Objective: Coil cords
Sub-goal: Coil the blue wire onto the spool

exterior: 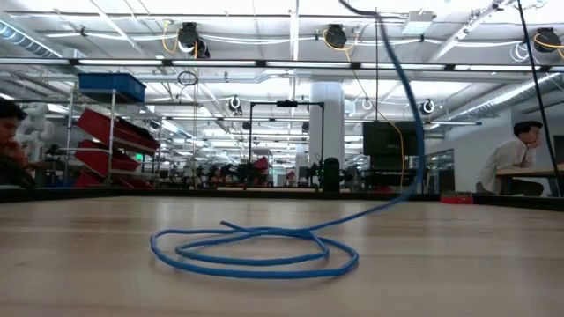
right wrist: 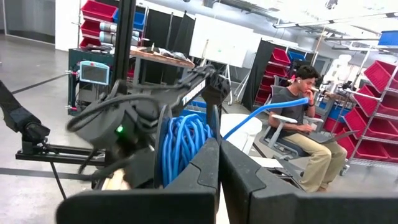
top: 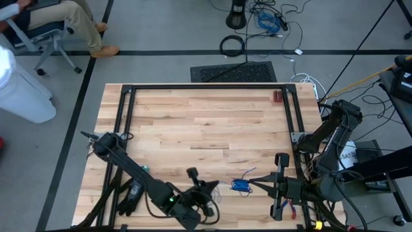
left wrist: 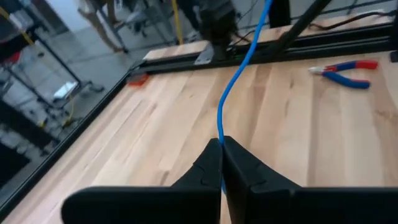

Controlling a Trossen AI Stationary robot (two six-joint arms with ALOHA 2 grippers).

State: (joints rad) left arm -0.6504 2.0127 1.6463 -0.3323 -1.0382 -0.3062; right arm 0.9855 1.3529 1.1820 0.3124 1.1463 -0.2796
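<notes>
The thin blue cord [top: 241,187] is near the table's front edge, between my two grippers. In the low view a flat loop of it [exterior: 256,251] lies on the table and a strand [exterior: 397,79] rises from it. My left gripper [top: 209,190] is shut on the cord [left wrist: 227,99]. My right gripper [top: 256,185] is shut beside a bundle of several blue turns [right wrist: 183,146]. A tail [right wrist: 267,112] curves away from that bundle. My left gripper pinches a single strand of the cord [left wrist: 219,135] between its two fingertips. The strand runs on from the tips, rising clear of the table toward the far right. My right gripper is shut at the edge of the blue bundle [right wrist: 198,146]. Its own fingers hide the place of contact, so I cannot tell which turns it has. The bundle stands upright next to the left finger [right wrist: 208,162].
Red-and-blue pliers [top: 286,207] lie at the front right, also seen in the left wrist view [left wrist: 348,71]. A black glove [top: 129,196] lies at the front left. A small red object [top: 277,96] sits far right. A black frame [top: 206,87] borders the table.
</notes>
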